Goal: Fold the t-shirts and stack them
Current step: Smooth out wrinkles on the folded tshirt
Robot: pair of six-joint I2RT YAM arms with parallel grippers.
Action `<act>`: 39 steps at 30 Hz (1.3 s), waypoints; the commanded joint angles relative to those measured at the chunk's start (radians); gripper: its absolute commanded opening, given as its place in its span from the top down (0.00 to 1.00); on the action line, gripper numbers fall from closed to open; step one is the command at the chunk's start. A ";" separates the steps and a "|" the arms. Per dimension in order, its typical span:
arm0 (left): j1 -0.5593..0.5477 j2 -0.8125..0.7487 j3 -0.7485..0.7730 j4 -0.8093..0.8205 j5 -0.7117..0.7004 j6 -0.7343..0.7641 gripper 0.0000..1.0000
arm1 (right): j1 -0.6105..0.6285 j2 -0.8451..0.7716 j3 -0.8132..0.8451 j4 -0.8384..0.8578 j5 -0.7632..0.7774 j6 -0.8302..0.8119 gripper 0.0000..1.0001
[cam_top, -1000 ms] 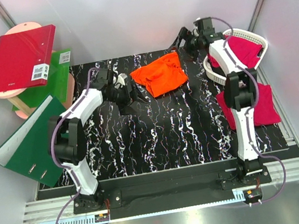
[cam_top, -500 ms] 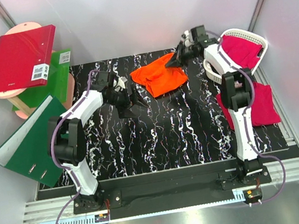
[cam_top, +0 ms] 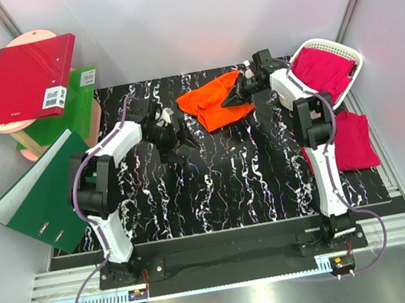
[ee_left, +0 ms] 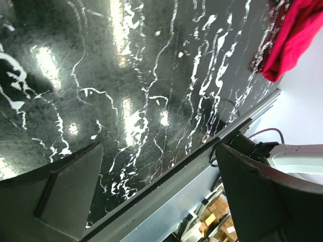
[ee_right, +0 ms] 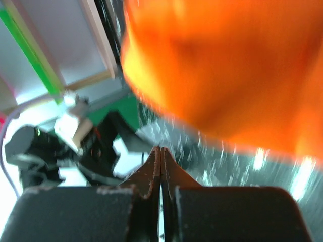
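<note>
The bright orange t-shirt (cam_top: 212,103) lies crumpled at the back middle of the black marbled table (cam_top: 224,187). My right gripper (cam_top: 234,99) hovers at its right edge, jaws pressed together with nothing between them. In the right wrist view the orange t-shirt (ee_right: 227,65) is a blur just beyond my shut right gripper (ee_right: 160,151). My left gripper (cam_top: 181,136) stands open over bare table, left of and nearer than the orange shirt. One magenta t-shirt (cam_top: 324,67) fills the white basket (cam_top: 334,43); another magenta t-shirt (cam_top: 354,139) lies on the table's right side.
A red binder (cam_top: 23,80) rests on a round stand at back left, with a green binder (cam_top: 70,105) under it and another green binder (cam_top: 39,196) leaning at the table's left edge. The left wrist view shows the table's near edge (ee_left: 166,174) and a magenta shirt (ee_left: 292,35).
My right gripper has shut and moved nearer and slightly left from the orange shirt's back right corner to over its right side. The orange shirt has not visibly changed. The left arm has barely moved.
</note>
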 commanded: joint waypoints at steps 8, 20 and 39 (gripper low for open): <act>0.002 0.002 0.053 -0.046 -0.045 0.010 0.01 | 0.008 0.544 0.758 0.074 0.257 0.231 1.00; -0.021 -0.012 0.047 -0.046 -0.062 0.005 0.01 | 0.014 0.472 0.633 0.433 0.193 0.406 0.93; -0.025 0.537 0.688 0.149 -0.060 -0.412 0.01 | -0.222 -0.457 -0.138 0.330 0.356 -0.006 0.31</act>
